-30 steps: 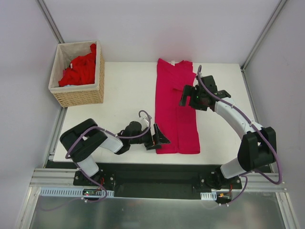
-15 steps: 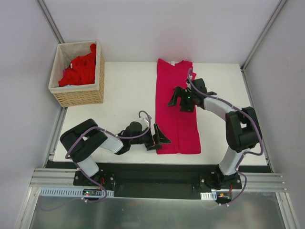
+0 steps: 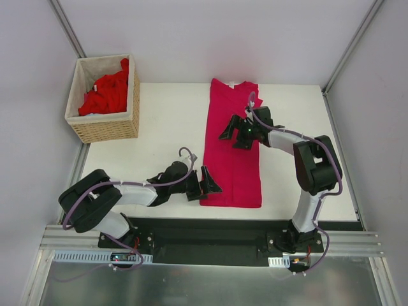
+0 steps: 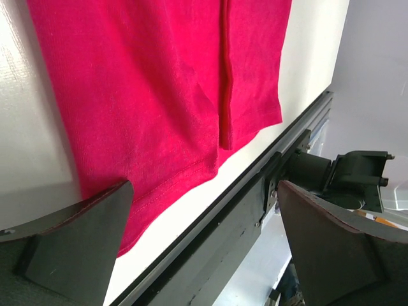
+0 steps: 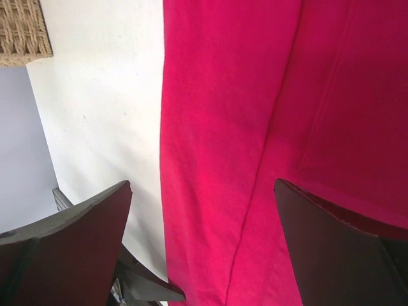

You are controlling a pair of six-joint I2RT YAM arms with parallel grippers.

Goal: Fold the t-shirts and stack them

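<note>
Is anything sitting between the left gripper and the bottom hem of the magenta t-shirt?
Nothing visible does. The left gripper is open right at the near left hem corner of the magenta t-shirt, with only bare table beside it.

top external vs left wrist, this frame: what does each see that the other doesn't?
Only top external: the woven wicker basket of bright red t-shirts, the right hand over the shirt's middle, and the white neck label. Only left wrist: hem stitching up close, between the fingers of the open left hand. Both: the long folded magenta-crimson t-shirt and the white table at its near edge.
</note>
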